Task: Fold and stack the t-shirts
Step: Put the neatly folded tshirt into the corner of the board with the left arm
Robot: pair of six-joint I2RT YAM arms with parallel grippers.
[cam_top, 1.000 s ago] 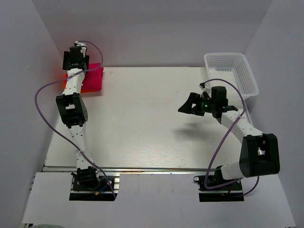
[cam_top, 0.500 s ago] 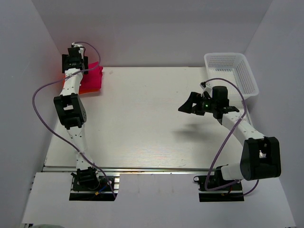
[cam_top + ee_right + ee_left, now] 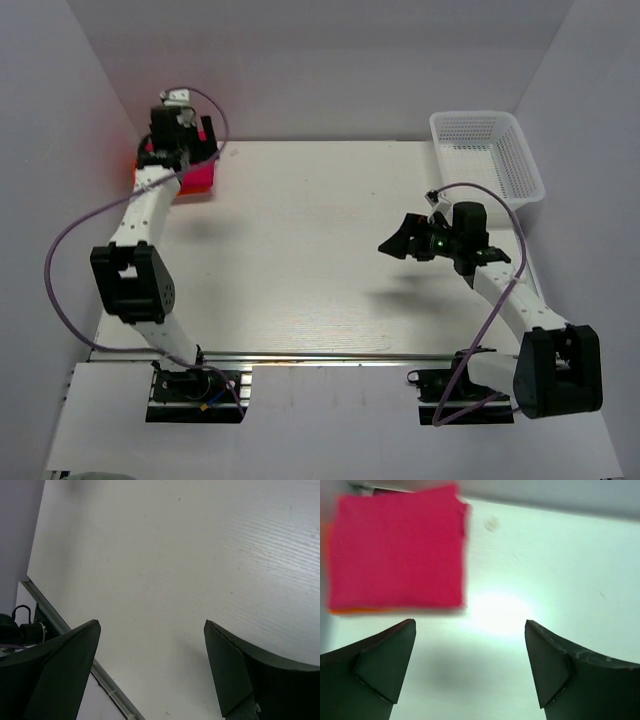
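1. Left wrist view: the magenta-pink t-shirt (image 3: 395, 550) lies as a folded rectangle at the far left corner of the table (image 3: 560, 580). It rests on the orange t-shirt (image 3: 350, 611), of which only a thin edge shows.
2. The stack looks finished to me, so your step is to clear away. Lift the left gripper (image 3: 469, 625) straight up and back, keeping its fingers (image 3: 380, 670) off the pink edge so nothing drags askew.
3. Those fingers stand wide apart, hold nothing and touch neither shirt.
4. Further right, the right gripper (image 3: 395, 243) hovers over bare table, well apart from the stack, spread wide and empty.
5. The white mesh basket (image 3: 487, 114) sits at the far right corner; leave it alone.
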